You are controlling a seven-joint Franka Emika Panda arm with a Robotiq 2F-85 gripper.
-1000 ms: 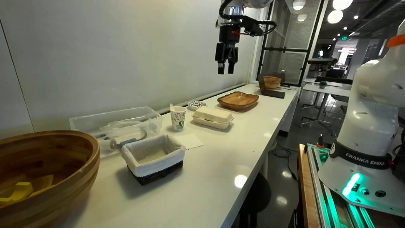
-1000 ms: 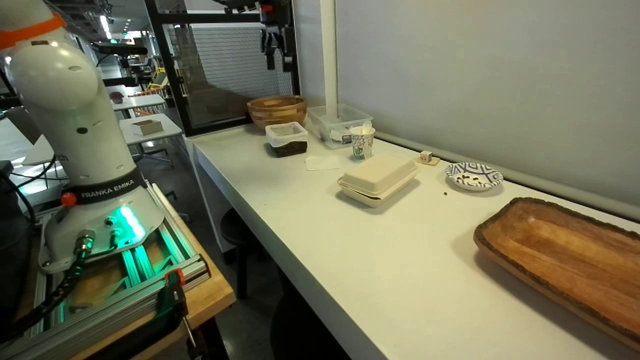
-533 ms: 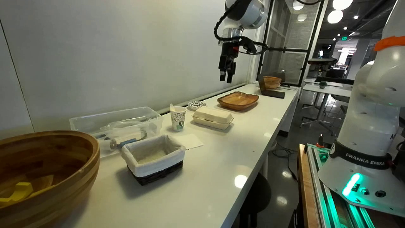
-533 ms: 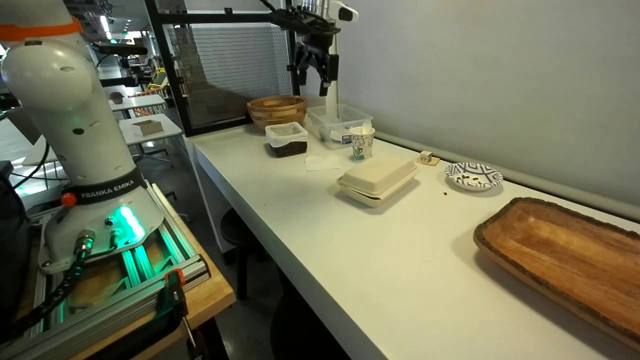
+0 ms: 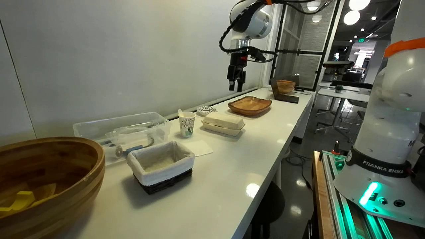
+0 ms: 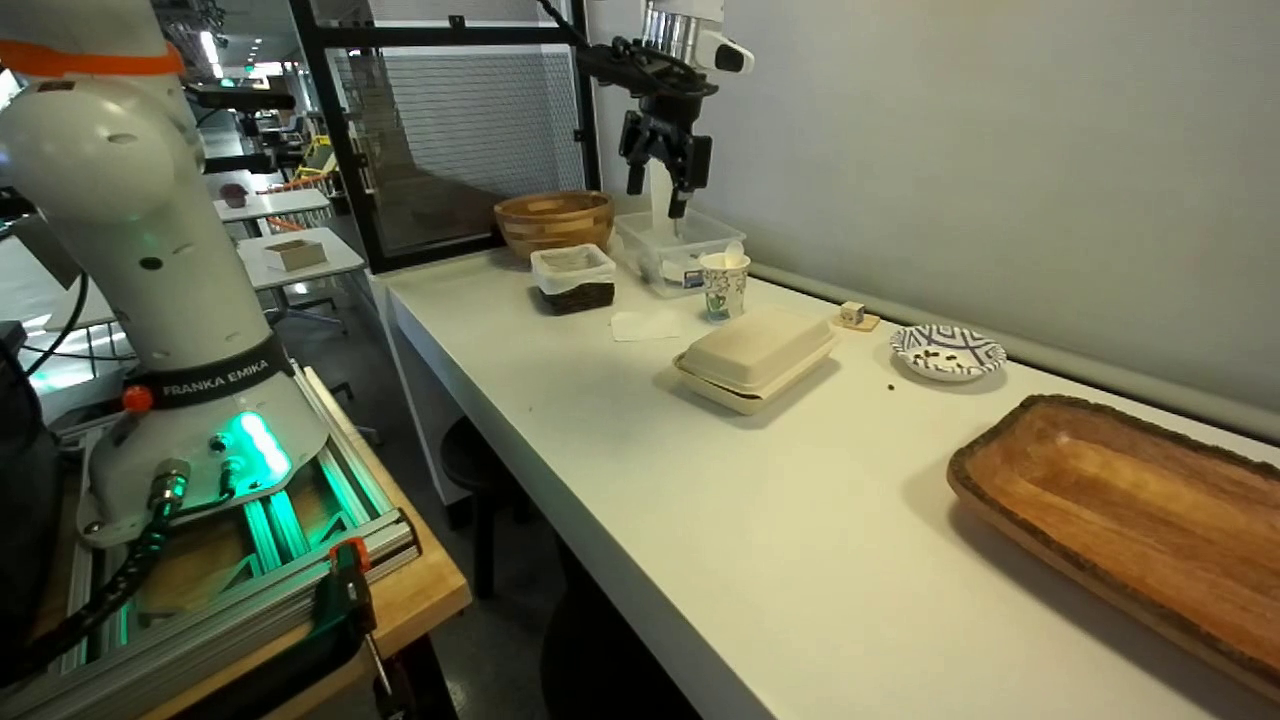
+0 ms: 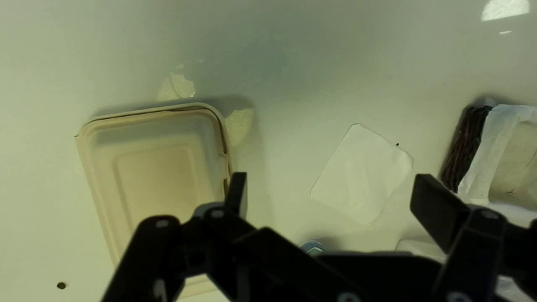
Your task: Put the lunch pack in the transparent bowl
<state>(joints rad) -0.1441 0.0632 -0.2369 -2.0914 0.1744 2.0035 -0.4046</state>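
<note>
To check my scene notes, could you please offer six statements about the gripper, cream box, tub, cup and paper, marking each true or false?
1. The gripper is open, above the counter. True.
2. The cup is between the tub and the cream box in an exterior view. True.
3. The cream box is in the tub. False: it rests on the counter.
4. In the wrist view, the paper lies between the cream box and the basket. True.
5. The tub is empty. False: a partly blue item shows through its clear wall.
6. The cup lies on its side. False: it stands upright.
</note>
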